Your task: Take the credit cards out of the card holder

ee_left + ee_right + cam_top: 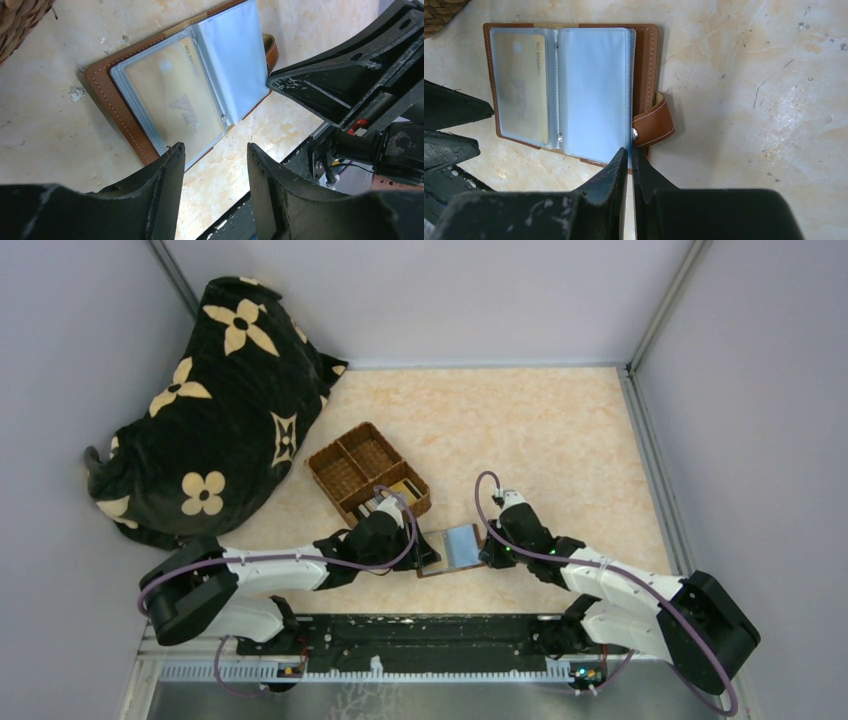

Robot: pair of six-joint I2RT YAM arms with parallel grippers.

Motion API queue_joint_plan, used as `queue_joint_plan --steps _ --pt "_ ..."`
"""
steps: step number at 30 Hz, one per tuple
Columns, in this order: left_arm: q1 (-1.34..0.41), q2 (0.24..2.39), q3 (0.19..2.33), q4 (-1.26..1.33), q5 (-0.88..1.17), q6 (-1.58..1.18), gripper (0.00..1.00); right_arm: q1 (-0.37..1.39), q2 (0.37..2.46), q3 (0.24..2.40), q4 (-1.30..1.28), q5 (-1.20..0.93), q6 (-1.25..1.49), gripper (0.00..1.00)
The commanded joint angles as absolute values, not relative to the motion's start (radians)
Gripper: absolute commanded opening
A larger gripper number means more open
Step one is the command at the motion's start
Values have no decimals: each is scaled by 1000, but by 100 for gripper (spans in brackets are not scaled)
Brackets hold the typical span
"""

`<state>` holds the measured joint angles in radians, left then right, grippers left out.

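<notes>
The card holder [452,547] lies open on the table between my two grippers, brown cover down and clear sleeves up. A gold-tan credit card [172,95] sits inside the left sleeve, also seen in the right wrist view [526,85]. The right sleeve page [594,90] looks grey-blue with no card showing. My left gripper [215,150] is open and empty, hovering at the holder's near-left edge. My right gripper [630,152] is shut on the near right corner of the sleeve page, beside the snap strap [655,122].
A woven three-compartment basket [345,455] stands just behind the left gripper, with light-coloured cards [403,488] in its near compartment. A black flowered bag [215,410] lies at the far left. The black base rail [420,635] runs along the near edge.
</notes>
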<state>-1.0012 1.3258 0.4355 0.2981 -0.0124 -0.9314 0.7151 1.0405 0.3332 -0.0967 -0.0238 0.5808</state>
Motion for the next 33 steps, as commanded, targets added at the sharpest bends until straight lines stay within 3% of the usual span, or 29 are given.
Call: queue_joint_plan --steps 1,33 --pt "-996 1343 427 301 -36 -956 55 707 1028 332 -52 -34 593 8" --pt "-996 1392 428 309 -39 -955 56 707 1040 324 -39 -40 595 8"
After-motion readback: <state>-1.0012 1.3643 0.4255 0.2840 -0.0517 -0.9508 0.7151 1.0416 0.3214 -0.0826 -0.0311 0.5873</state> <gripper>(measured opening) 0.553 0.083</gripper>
